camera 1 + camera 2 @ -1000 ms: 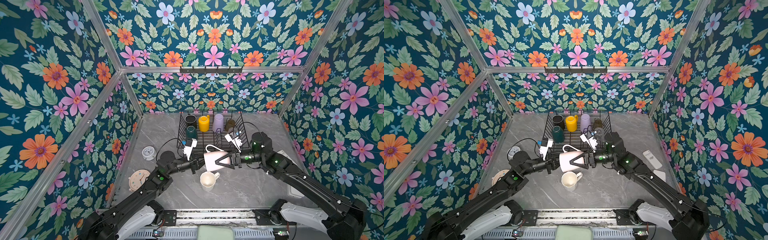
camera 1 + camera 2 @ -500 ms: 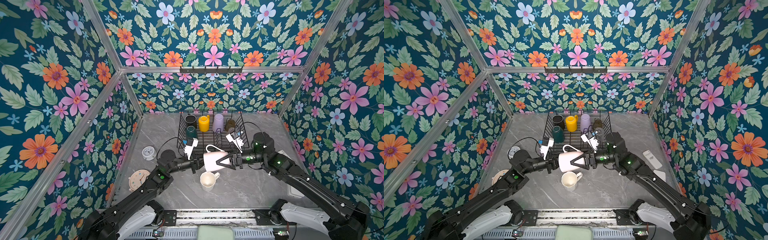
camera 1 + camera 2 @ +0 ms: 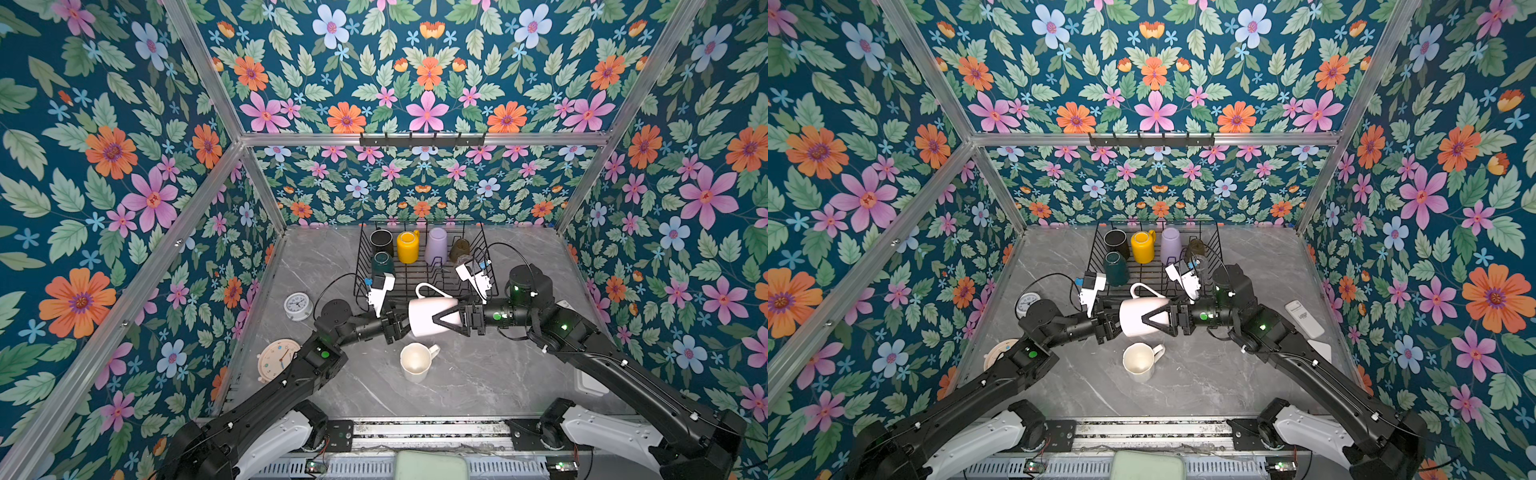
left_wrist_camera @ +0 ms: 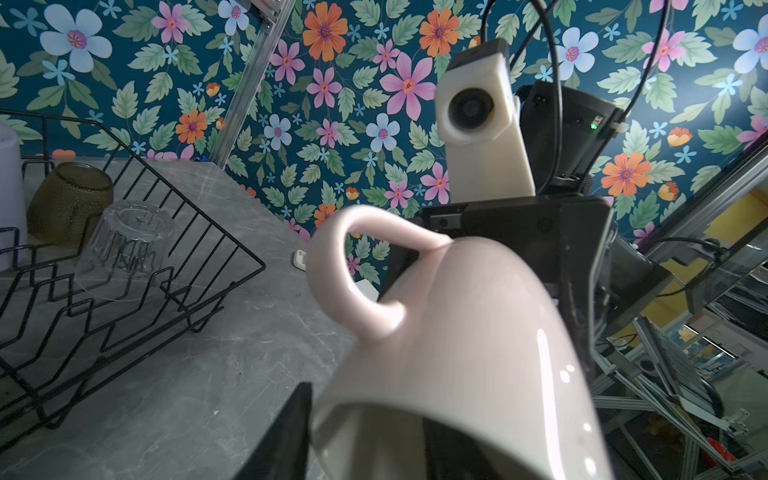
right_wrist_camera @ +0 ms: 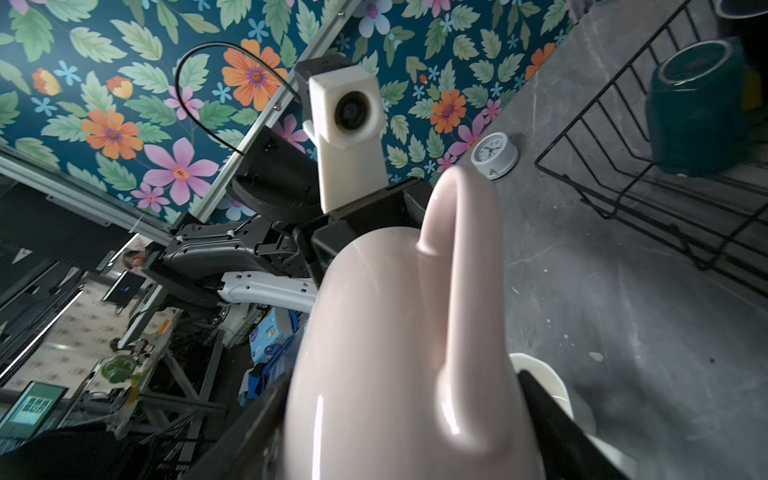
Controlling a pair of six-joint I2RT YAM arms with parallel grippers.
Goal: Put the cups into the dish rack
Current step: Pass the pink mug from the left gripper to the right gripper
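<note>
At the left of both top views, two small clocks are seen on the grey table: a white one [image 3: 298,306] and, lower down, a pink one [image 3: 277,358]. Neither belongs to the task.

Just right of them, at mid-frame, the left gripper [image 3: 401,326] is set at the mouth of the pale pink mug [image 3: 422,316]. In the left wrist view one finger [image 4: 291,436] is seen outside the rim and another inside the mouth. The gap between them is far wider than the wall, so the grip is judged released.

The mug is held on its side above the table, just below the front rim of the dish rack [image 3: 362,257] in the picture. Its far end is clasped by the right gripper [image 3: 438,321], whose fingers [image 5: 552,415] are pressed against both flanks.

A hand-over from left arm to right is judged to be in hand.

In the upper centre, six cups are already housed in the rack. The white mug [image 3: 415,361] is left upright on the table below the pink one.

Next, the left fingers would need to be drawn straight out of the mouth without the rim being dragged. The mug would then be carried over the rack's front rim, turned mouth down, and set in the bare near part, clear of the clear glass [image 3: 1200,266].
</note>
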